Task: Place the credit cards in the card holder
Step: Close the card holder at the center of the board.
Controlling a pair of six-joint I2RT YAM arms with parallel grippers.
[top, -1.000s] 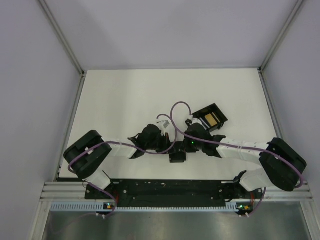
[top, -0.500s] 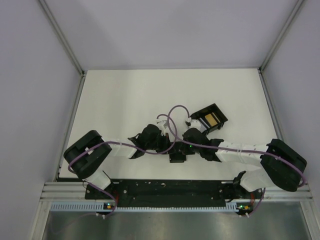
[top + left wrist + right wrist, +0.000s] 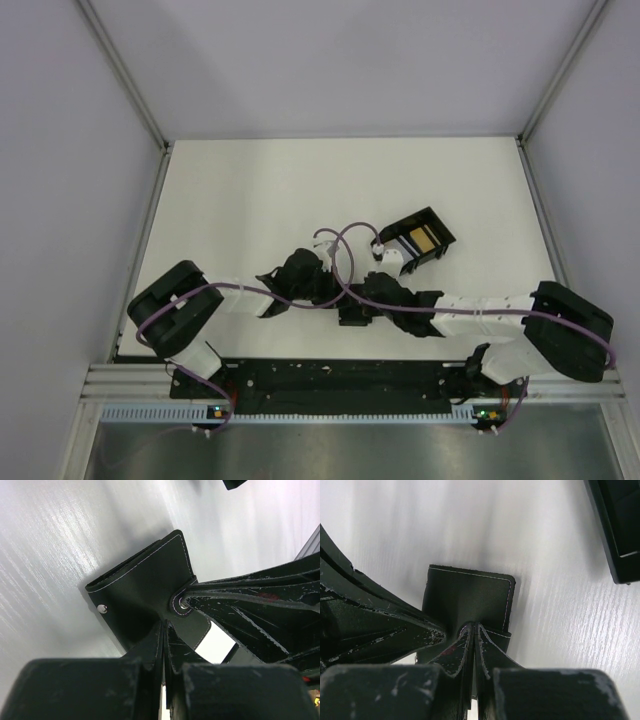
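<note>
Both hands meet over the card holder (image 3: 145,585), which lies on the desk (image 3: 55,540) right under and just ahead of their tips. The left hand (image 3: 163,626) is closed, fingers pressed together at the holder's near edge. The right hand (image 3: 471,627) is likewise closed, tips at the flap. Whether either pinches the leather I cannot tell. A white patch (image 3: 215,647) shows beside the left hand's tips, perhaps a card. No loose cards are in view, so loading looks nearly done, with shutting the holder probably left

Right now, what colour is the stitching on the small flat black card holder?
White; the stitching shows best in the left wrist view.
</note>
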